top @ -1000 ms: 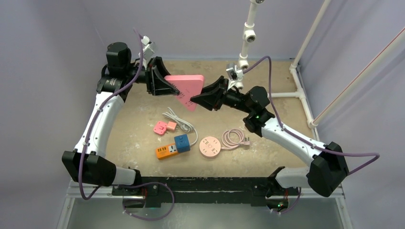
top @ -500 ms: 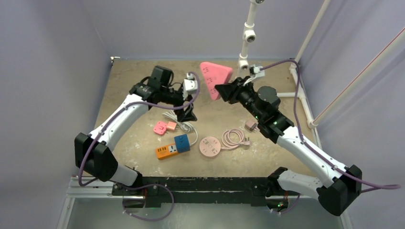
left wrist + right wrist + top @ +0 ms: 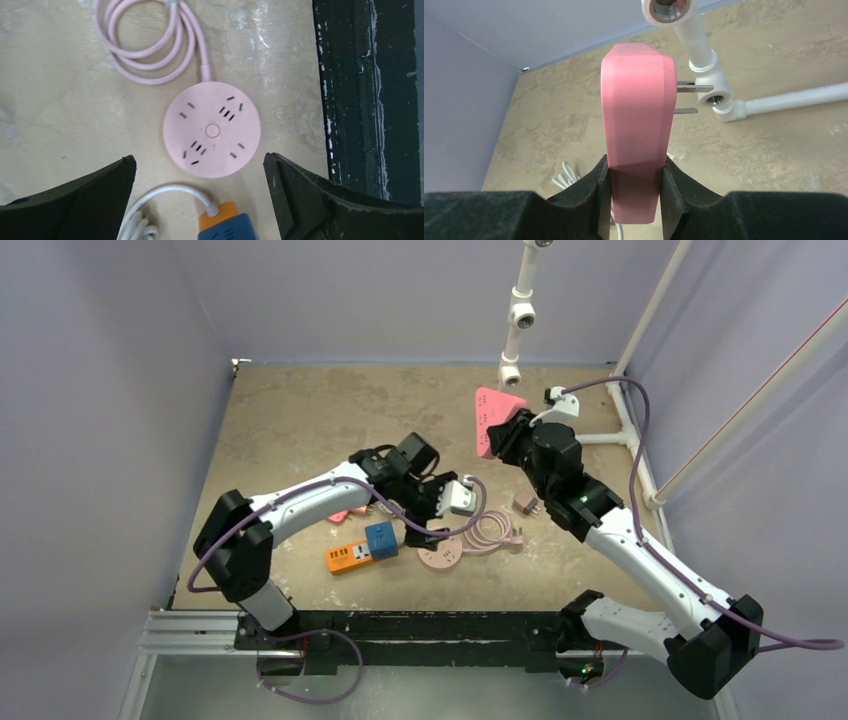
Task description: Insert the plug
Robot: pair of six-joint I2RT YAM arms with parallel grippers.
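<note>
My right gripper [image 3: 635, 172] is shut on a pink triangular plug [image 3: 636, 110], held on edge in the air. Its two metal prongs [image 3: 689, 97] point right, toward the white pipe. From above, this plug [image 3: 490, 420] hangs over the table's back right, with the right gripper [image 3: 512, 432] just right of it. My left gripper [image 3: 200, 159] stands wide open and low over a round pink socket disc [image 3: 211, 131], which has several outlets and lies flat between the two fingers. The top view shows the left gripper [image 3: 428, 525] partly covering this disc [image 3: 445, 558].
An orange power strip with a blue cube adapter [image 3: 360, 548] lies left of the disc, with a white cable [image 3: 160, 200]. The disc's coiled pink cord [image 3: 488, 530] and a small pinkish plug [image 3: 524, 503] lie to the right. White pipes [image 3: 625, 400] line the back right. A black rail [image 3: 430, 625] edges the front.
The left gripper let go of the pink triangular plug, opened wide and swung down over the round socket disc. The right arm carried the plug alone toward the back right.
</note>
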